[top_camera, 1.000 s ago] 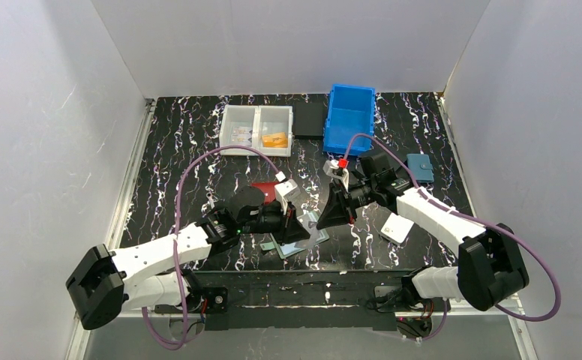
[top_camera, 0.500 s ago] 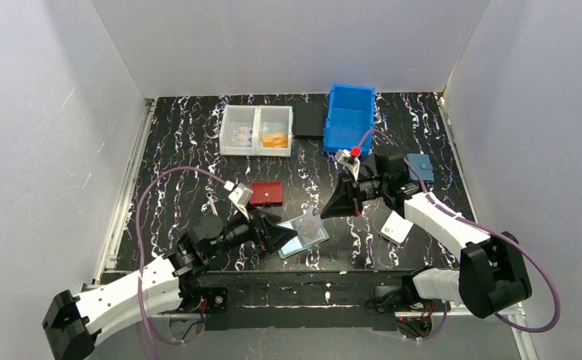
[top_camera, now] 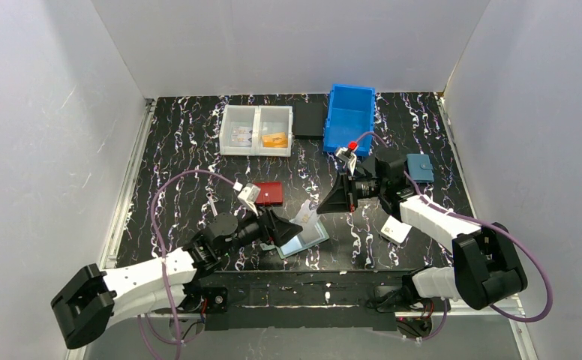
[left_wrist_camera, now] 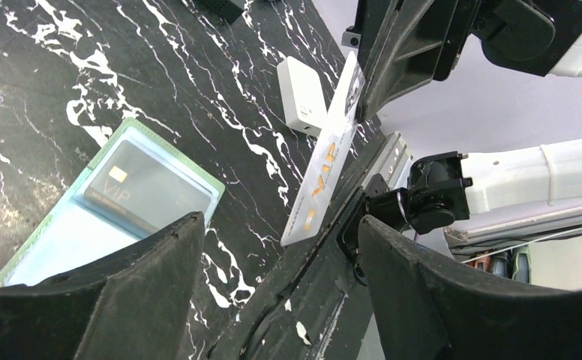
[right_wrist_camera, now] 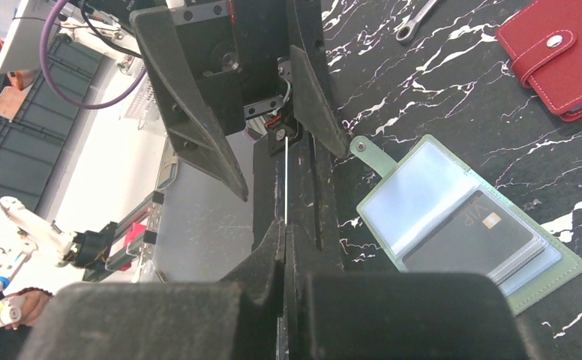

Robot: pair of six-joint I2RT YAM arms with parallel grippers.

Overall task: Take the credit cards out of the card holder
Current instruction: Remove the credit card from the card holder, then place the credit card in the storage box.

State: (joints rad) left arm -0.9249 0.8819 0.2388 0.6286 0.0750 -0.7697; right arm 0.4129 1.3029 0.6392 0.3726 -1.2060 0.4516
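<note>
The left gripper (left_wrist_camera: 280, 223) has let go and drawn back toward its own base since a second ago, when both grippers were crowding over the holder (top_camera: 308, 240). Meanwhile the right gripper (top_camera: 324, 208) has been lifting a pale card (left_wrist_camera: 325, 146) up and away from it. The left jaws are now standing wide apart, holding nothing, with the card hanging just beyond their tips. The right jaws are pinching shut on the card's upper end, holding it tilted clear of the table (top_camera: 183, 150). The holder is lying open and flat on the black marbled surface, near the front edge and between the two arms, with a dark card (right_wrist_camera: 472, 234) sitting in its clear pocket. A red wallet (top_camera: 268, 193) is lying just behind the left gripper, with a wrench (top_camera: 211, 201) to its left. A white box-like device and a blue wallet (top_camera: 421, 168) are flanking the right arm. Well back are standing a blue bin (top_camera: 350, 118), a black pad (top_camera: 309, 118) and a white tray (top_camera: 257, 130), none of them blocking the arms. The left wrist view is showing the pale card's face, lettered VIP in orange. The right wrist view is catching it edge-on as a thin line, and is also showing the holder's snap tab (right_wrist_camera: 365, 147).
</note>
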